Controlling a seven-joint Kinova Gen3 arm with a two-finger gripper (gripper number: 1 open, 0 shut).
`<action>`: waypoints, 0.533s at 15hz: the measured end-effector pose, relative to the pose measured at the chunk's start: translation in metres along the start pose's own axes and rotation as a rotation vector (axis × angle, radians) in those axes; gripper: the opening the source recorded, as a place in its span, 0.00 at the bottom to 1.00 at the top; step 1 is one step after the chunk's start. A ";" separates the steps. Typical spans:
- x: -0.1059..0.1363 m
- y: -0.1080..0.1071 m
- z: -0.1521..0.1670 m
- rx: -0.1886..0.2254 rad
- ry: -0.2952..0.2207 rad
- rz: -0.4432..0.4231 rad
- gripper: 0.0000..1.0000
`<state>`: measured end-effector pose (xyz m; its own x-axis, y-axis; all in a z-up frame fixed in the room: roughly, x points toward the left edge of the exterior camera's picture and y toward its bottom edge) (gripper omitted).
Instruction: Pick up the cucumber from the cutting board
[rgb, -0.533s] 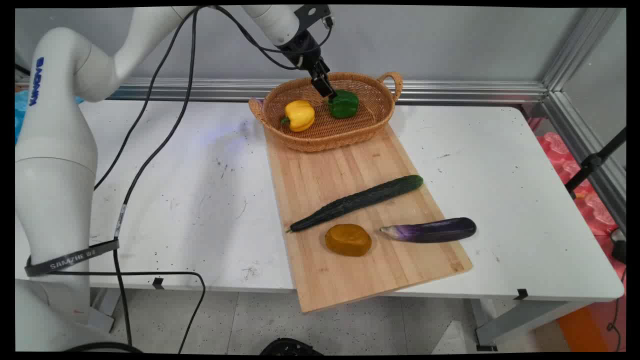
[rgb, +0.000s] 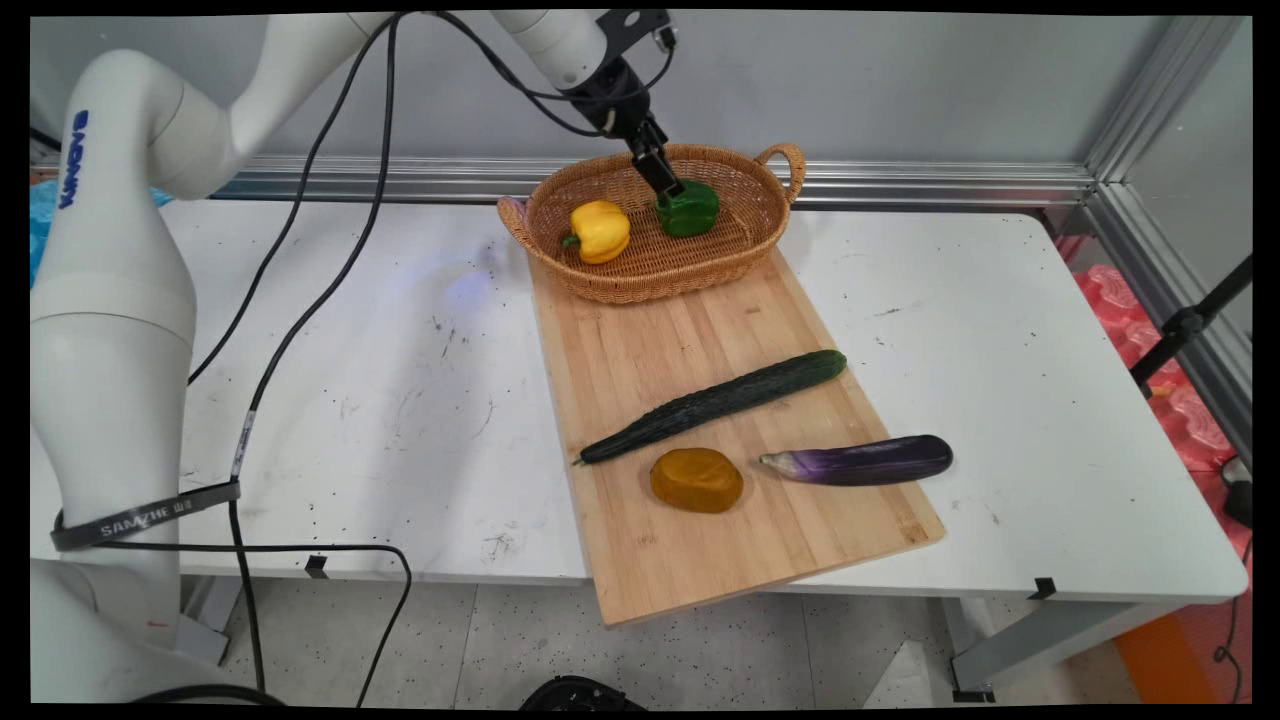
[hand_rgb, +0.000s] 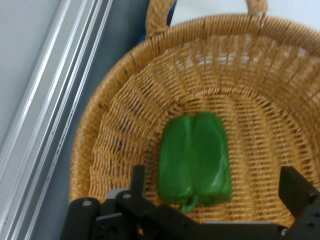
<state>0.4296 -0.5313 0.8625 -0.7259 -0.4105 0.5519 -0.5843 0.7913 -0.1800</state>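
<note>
Hand view looks down into an oval woven wicker basket (hand_rgb: 125, 125), where a glossy green bell pepper (hand_rgb: 195, 160) lies on the basket floor with its stem end toward the camera. The black two-finger gripper (hand_rgb: 215, 195) stands wide open above it, one finger (hand_rgb: 137, 180) at the pepper's left and the other finger (hand_rgb: 297, 192) well off to its right; nothing is held between them, and the pepper sits nearer the left finger.

Main view shows the same gripper (rgb: 668, 185) reaching down at a slant from the upper left, its tip just over the green pepper (rgb: 690, 210) in the far right part of the basket (rgb: 650, 280). A yellow bell pepper (rgb: 598, 230) lies in the basket's left part, apart from the green one. The basket has a loop handle at each end and rests on the far end of a long pale wooden cutting board (rgb: 700, 340), which lies on the white desk (rgb: 400, 380) with its near corner sticking out past the desk's front edge.

On the board nearer the camera lie a long dark green cucumber (rgb: 715, 403), set at a slant, and below it a rounded brownish-orange lump (rgb: 696, 480). Just right of that lump a purple eggplant (rgb: 860, 461) lies across the board's right edge, partly on the desk.
</note>
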 end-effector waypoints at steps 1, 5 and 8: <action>0.005 0.003 -0.002 0.001 0.003 -0.004 1.00; 0.036 0.022 -0.017 0.000 0.020 -0.021 1.00; 0.059 0.044 -0.031 -0.021 0.028 -0.042 1.00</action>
<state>0.3722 -0.5067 0.9120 -0.6900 -0.4313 0.5812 -0.6063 0.7831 -0.1386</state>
